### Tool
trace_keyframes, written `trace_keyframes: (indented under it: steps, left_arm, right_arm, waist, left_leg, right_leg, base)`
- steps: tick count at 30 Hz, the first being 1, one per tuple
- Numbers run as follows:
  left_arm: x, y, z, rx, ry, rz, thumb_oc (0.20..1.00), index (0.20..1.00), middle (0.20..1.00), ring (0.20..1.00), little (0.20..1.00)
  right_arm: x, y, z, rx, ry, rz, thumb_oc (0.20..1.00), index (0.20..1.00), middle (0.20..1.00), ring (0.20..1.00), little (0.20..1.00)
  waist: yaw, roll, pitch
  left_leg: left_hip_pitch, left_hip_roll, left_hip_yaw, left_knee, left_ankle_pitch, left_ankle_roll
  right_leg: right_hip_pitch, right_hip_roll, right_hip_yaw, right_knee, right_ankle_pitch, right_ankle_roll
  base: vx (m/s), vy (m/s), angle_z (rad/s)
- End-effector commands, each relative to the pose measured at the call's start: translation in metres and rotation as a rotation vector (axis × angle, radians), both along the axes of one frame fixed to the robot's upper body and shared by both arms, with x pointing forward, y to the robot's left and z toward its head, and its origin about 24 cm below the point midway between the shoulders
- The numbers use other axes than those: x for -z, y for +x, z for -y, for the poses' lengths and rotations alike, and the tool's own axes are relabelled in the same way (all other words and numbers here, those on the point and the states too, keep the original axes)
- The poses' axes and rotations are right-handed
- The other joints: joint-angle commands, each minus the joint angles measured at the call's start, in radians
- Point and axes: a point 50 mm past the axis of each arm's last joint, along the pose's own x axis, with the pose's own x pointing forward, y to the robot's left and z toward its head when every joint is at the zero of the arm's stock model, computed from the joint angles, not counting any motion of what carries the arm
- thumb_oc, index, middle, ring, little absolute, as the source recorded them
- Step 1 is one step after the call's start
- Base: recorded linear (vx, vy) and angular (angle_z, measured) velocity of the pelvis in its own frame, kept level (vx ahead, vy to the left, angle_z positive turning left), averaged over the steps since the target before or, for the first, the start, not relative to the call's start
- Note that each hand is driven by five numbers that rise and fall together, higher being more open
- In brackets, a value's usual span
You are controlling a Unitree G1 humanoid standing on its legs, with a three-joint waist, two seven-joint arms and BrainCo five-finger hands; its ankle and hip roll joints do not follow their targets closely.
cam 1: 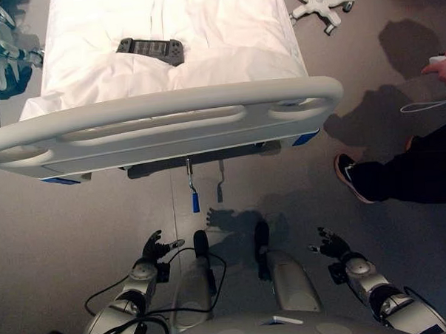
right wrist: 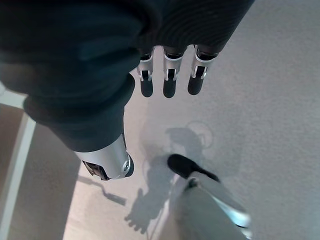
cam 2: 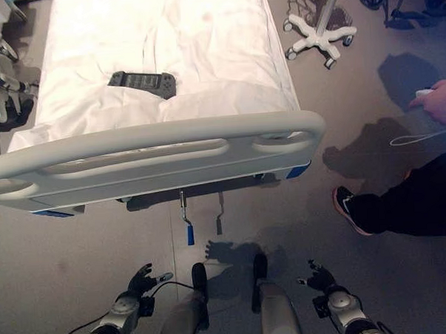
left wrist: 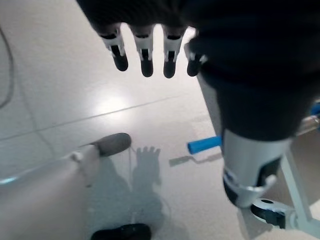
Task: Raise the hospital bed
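I stand at the foot of the hospital bed (cam 1: 165,36), and the step in hand is the approach to the crank (cam 1: 193,187) that hangs under the white footboard (cam 1: 154,125). Both arms hang low. The left robot hand (cam 1: 154,248) and the right robot hand (cam 1: 331,245) are each empty, fingers straight and spread apart, well short of the bed.

To do this step well, I judge that I should move closer first, then bring the left robot hand to the blue grip (left wrist: 205,145), since that grip lies just ahead of it. I would close the fingers around the blue grip itself, not the thin metal shaft behind it. The footboard overhangs the crank, so I would reach in low.

The bed carries a white sheet, with a dark handset (cam 1: 150,49) lying on the sheet near the foot end. The crank is a slim metal rod ending in a blue handle that points out from the bed towards me. A person (cam 1: 408,170) stands to my right, near the bed corner; I keep the right arm clear of them.
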Motion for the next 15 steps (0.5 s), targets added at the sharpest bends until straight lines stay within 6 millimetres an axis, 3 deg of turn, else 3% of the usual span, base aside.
trace_keyframes:
  steps: [1,15]
  left_arm:
    - [-0.0157,0.0162,-0.015,-0.063,0.015,0.095,1.0,1.0,1.0,1.0,1.0]
    - [-0.018,0.0185,-0.0195,-0.114,-0.004,0.108,1.0,1.0,1.0,1.0,1.0]
  right_arm:
    - [-0.0091,0.0118,-0.0005,-0.043,-0.027,0.065,1.0,1.0,1.0,1.0,1.0]
    - [-0.0128,0.0179,-0.0029,-0.065,-0.022,0.086,1.0,1.0,1.0,1.0,1.0]
  waist:
    - [-0.021,-0.055,-0.005]
    - [-0.027,-0.072,-0.012]
  left_leg:
    - [-0.021,-0.018,-0.021,0.05,0.007,0.006]
    - [-0.065,-0.019,-0.018,0.066,0.001,0.005]
  right_leg:
    - [0.027,-0.037,0.015,-0.123,0.142,0.108]
    - [-0.02,-0.035,0.026,-0.115,0.146,0.108]
  base:
    - [0.0,0.0,0.0]
    - [0.0,0.0,0.0]
